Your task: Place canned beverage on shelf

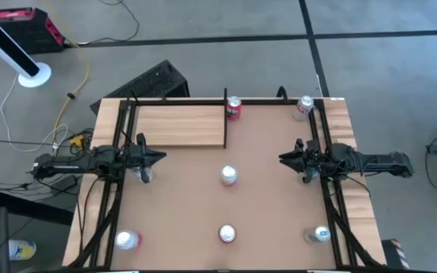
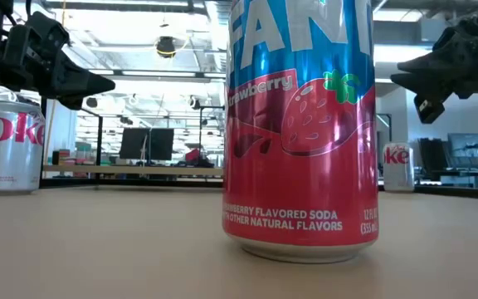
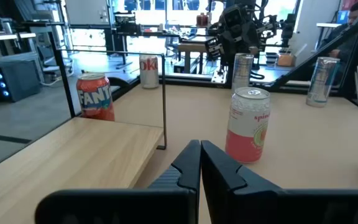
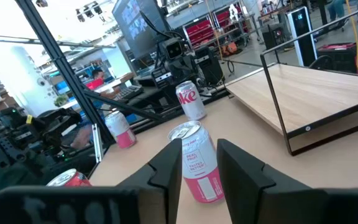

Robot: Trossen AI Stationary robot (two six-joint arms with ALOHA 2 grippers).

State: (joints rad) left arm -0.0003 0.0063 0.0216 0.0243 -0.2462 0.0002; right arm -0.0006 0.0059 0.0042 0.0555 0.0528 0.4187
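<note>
Several cans stand upright on their bases on the brown tabletop. A pink-and-white can (image 1: 228,176) stands at the middle, also in the left wrist view (image 3: 249,124) and the right wrist view (image 4: 197,163). A strawberry Fanta can (image 2: 301,124) stands near the front edge. The pale wood shelf (image 1: 180,125) with its thin black upright (image 3: 164,112) lies at the far left. My left gripper (image 1: 160,158) is shut and empty, left of the middle can. My right gripper (image 1: 283,159) is open and empty, right of that can, its fingers pointing at it (image 4: 197,165).
A red Fanta can (image 1: 234,108) stands by the shelf's right end and a Diet Coke (image 1: 303,106) at the far right. Cans also stand at the near left (image 1: 127,240) and near right (image 1: 319,235). A Diet Coke (image 2: 8,145) stands below my left gripper.
</note>
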